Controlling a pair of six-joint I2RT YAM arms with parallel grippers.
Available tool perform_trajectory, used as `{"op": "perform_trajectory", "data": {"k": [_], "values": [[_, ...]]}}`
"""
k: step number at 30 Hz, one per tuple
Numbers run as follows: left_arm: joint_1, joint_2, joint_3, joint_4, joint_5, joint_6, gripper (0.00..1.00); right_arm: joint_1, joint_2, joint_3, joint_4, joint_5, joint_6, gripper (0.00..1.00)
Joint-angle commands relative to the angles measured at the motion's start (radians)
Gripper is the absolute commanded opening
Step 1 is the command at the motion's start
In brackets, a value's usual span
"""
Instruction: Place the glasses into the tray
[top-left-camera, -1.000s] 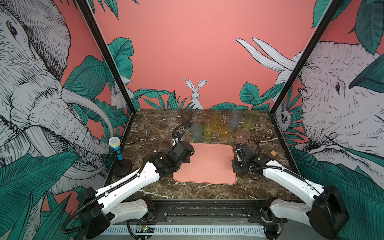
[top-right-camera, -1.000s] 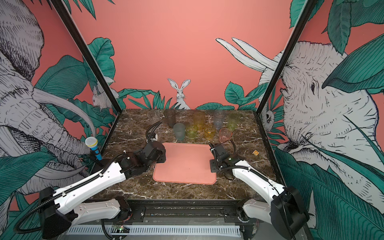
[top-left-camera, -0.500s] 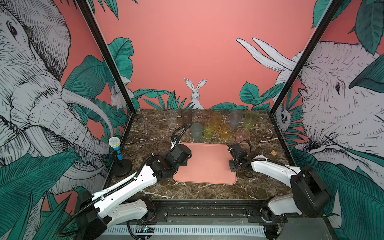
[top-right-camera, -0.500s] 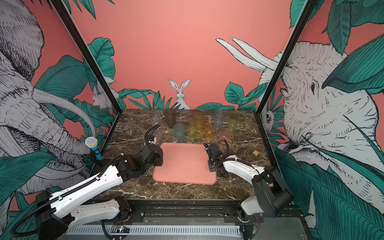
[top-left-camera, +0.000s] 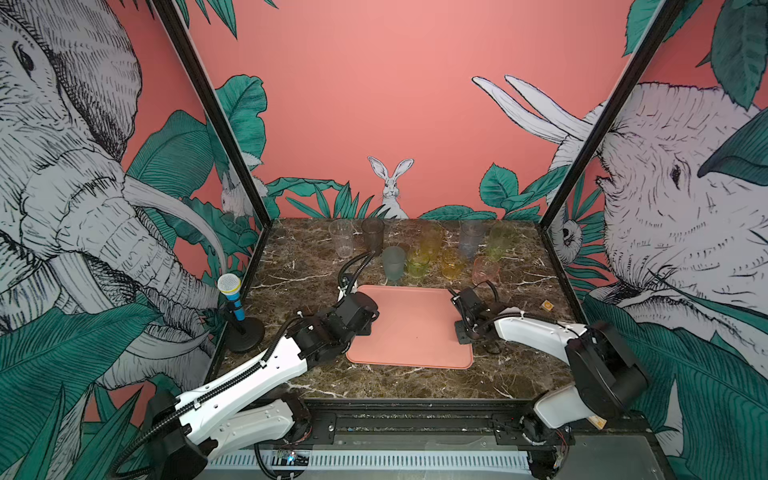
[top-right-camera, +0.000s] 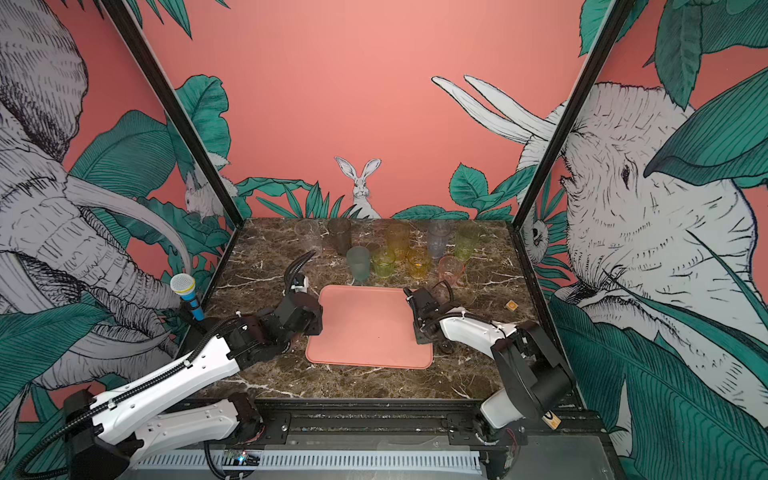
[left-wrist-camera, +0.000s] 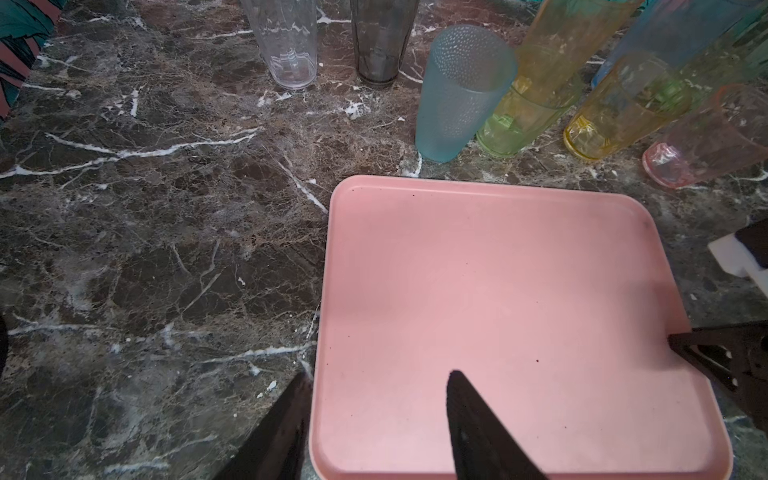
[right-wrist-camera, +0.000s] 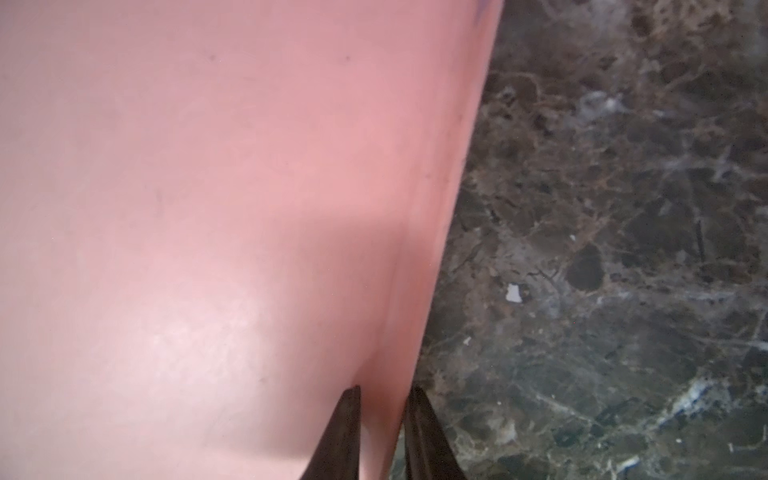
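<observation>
At the back of the bench (top-left-camera: 291, 270) the glasses (top-left-camera: 419, 249) stand upright in two loose rows, none yet in the tray (top-left-camera: 409, 328), which lies bare just in front of them. Right hand (right-wrist-camera: 380, 397) has its fingers pinched narrow over the tray's right rim — gripping it, by the look. Left hand (left-wrist-camera: 376, 380) is half open, hovering well above the left rim, holding nothing. Step looks like squaring the tray: close left evenly, keep it flat, slide slow — the front tumblers stand near the far edge.

Even, bright light; right wrist view blurred, perhaps too close.
</observation>
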Motion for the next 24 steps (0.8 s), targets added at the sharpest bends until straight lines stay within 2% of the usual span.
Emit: {"op": "perform_trajectory", "data": {"k": [1,14,17,19,24], "values": [[0.006,-0.023,-0.016,-0.002,-0.008,-0.017,0.54,0.002,0.014,0.013,-0.016,-0.005,-0.006,0.17],[0.007,-0.024,-0.022,0.006,0.006,-0.025,0.54,0.002,-0.007,0.008,-0.036,-0.002,-0.027,0.09],[0.007,-0.031,-0.030,0.006,0.007,-0.028,0.54,0.001,-0.011,0.013,-0.053,0.015,-0.039,0.04],[0.007,-0.036,-0.033,0.008,0.008,-0.032,0.54,-0.002,-0.016,0.016,-0.072,0.048,-0.052,0.04],[0.007,-0.033,-0.038,0.014,0.008,-0.032,0.54,-0.014,-0.028,0.006,-0.060,0.026,-0.052,0.07]]}}
